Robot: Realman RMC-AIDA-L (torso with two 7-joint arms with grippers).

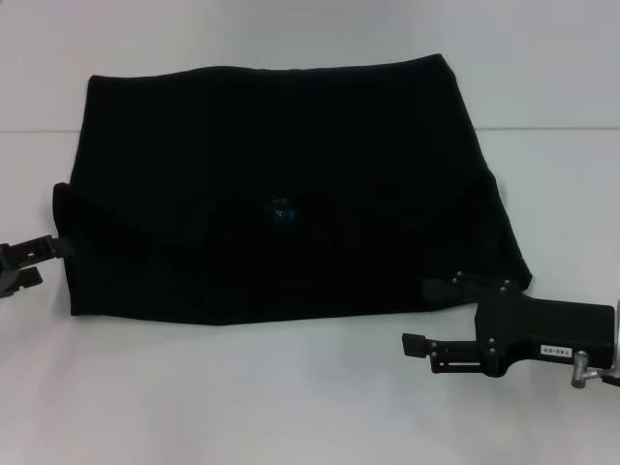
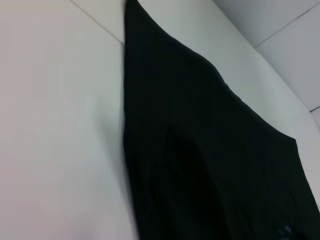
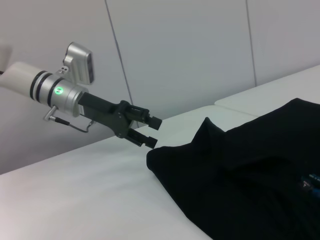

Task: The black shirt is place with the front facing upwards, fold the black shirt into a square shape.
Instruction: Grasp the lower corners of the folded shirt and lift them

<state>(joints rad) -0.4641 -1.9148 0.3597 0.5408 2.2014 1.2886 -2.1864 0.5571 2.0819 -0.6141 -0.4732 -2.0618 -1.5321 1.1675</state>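
Note:
The black shirt [image 1: 281,184] lies flat on the white table, its sides folded inward and a small blue neck label [image 1: 282,209] showing near the middle. At the shirt's left edge my left gripper [image 1: 39,260] is open with nothing between its fingers. The right wrist view shows it [image 3: 153,132] just off the cloth's corner [image 3: 165,155]. By the shirt's near right corner my right gripper [image 1: 434,312] stands open. One of its fingers [image 1: 455,281] lies over the cloth edge and the other [image 1: 415,342] is over bare table. The left wrist view shows the shirt [image 2: 200,165] and bare table around it.
The white table [image 1: 291,397] stretches around the shirt, with a seam line [image 1: 552,128] running across behind it. A pale wall [image 3: 190,50] stands beyond the table on the left side.

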